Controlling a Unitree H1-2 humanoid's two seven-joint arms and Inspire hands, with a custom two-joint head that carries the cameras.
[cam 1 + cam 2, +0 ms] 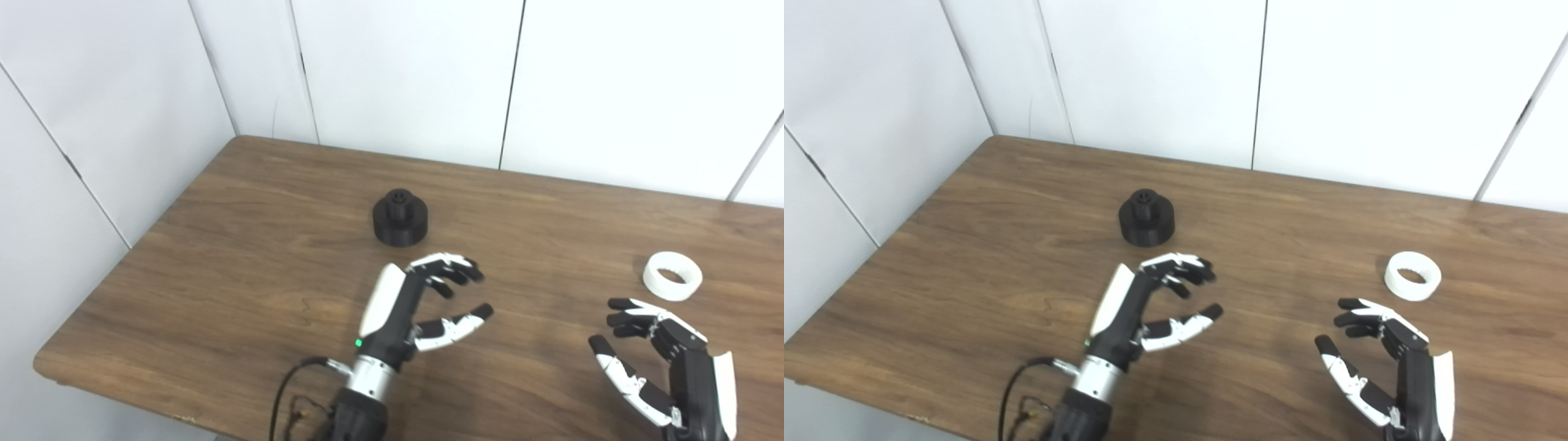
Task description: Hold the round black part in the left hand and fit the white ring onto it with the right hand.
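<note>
On the wooden table [233, 257] both the left hand [416, 306] and right hand [655, 355] hover empty, fingers apart, near the black part [400, 217] at centre and the white ring [672, 275] far right; a careless, off-centre grasp could skid either one away.

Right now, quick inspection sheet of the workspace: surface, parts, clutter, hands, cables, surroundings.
Surface: brown wooden table, bare apart from the two parts.
Job's things: round black part stands upright on the table with its narrower hub on top, beyond the left robot hand. White ring lies flat, hole up, just beyond the right robot hand. Both untouched and well apart.
Clutter: nothing seen.
Hands: left robot hand open, holding nothing. Right robot hand open, holding nothing.
Cables: black cable loops off the left wrist at the near edge.
Surroundings: white wall panels behind and to the left.
</note>
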